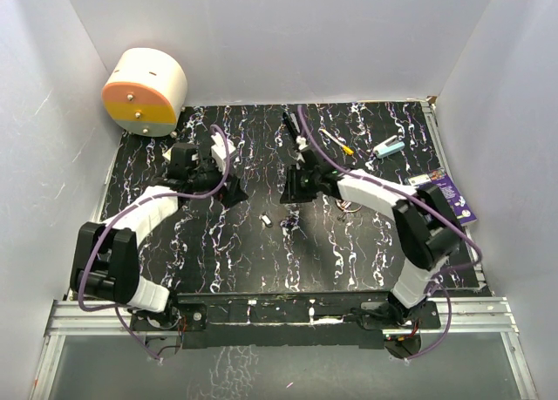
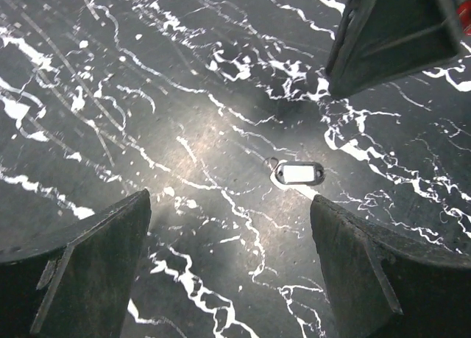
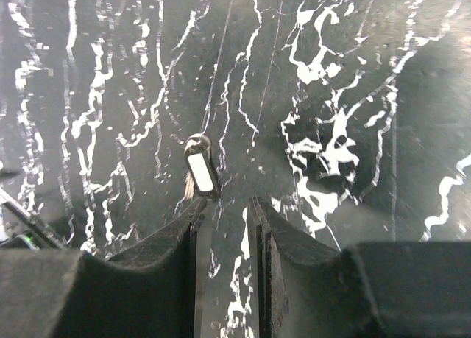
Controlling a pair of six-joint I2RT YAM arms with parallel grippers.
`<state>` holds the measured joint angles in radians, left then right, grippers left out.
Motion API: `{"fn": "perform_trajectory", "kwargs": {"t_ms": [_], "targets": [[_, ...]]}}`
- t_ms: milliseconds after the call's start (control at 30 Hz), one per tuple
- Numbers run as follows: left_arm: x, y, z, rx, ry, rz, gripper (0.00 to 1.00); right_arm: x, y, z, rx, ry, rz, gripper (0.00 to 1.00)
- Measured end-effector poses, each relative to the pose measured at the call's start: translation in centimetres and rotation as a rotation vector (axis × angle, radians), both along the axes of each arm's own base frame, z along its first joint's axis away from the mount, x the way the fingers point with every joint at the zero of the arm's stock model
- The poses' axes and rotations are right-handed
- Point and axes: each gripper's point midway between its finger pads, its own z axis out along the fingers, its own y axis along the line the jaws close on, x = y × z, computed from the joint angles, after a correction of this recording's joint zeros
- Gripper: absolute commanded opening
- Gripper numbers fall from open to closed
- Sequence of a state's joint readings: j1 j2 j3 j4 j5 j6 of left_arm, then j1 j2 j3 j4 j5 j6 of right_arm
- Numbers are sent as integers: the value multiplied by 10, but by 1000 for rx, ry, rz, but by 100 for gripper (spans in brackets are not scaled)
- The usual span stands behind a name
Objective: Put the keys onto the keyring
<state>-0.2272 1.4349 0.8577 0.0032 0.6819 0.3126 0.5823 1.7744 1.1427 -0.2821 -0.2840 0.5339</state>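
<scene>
A small black-framed key tag point(image 1: 266, 219) with a white label and a tiny wire ring at one end lies on the black marbled table point(image 1: 261, 261) between my grippers. It also shows in the left wrist view point(image 2: 298, 174) and the right wrist view point(image 3: 200, 172). My left gripper point(image 1: 231, 191) is wide open and empty, the tag ahead of it. My right gripper point(image 1: 292, 191) is open by a narrow gap and empty, the tag just beyond its left fingertip point(image 3: 193, 214). A small silvery cluster point(image 1: 349, 206), apparently the keys and keyring, lies by my right forearm, too small to tell apart.
A round white and orange container point(image 1: 144, 91) stands at the back left. A black stick point(image 1: 290, 125), a yellow-handled tool point(image 1: 336, 140), a teal item point(image 1: 390, 146) and a purple card point(image 1: 453, 198) lie at the back right. White walls enclose the table.
</scene>
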Motion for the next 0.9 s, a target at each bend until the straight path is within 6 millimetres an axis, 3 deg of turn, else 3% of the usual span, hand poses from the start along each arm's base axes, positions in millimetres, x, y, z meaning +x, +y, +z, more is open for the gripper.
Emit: {"fn": "perform_trajectory", "kwargs": {"t_ms": [133, 267, 367, 567, 733, 900], "targets": [[5, -13, -4, -58, 9, -29, 84, -2, -16, 45, 58, -90, -22, 32], [11, -20, -27, -79, 83, 52, 81, -8, -35, 83, 64, -209, -78, 29], [2, -29, -44, -82, 151, 117, 79, -12, -63, 83, -24, -253, -175, 27], [-23, -46, -72, -101, 254, 198, 79, -27, -109, 57, -174, -233, -311, 26], [-22, -40, -87, -114, 235, 282, 79, -33, -123, 52, -209, -224, -363, 25], [-17, -42, -86, -131, 192, 307, 75, -33, -128, 57, -209, -236, -394, 24]]}}
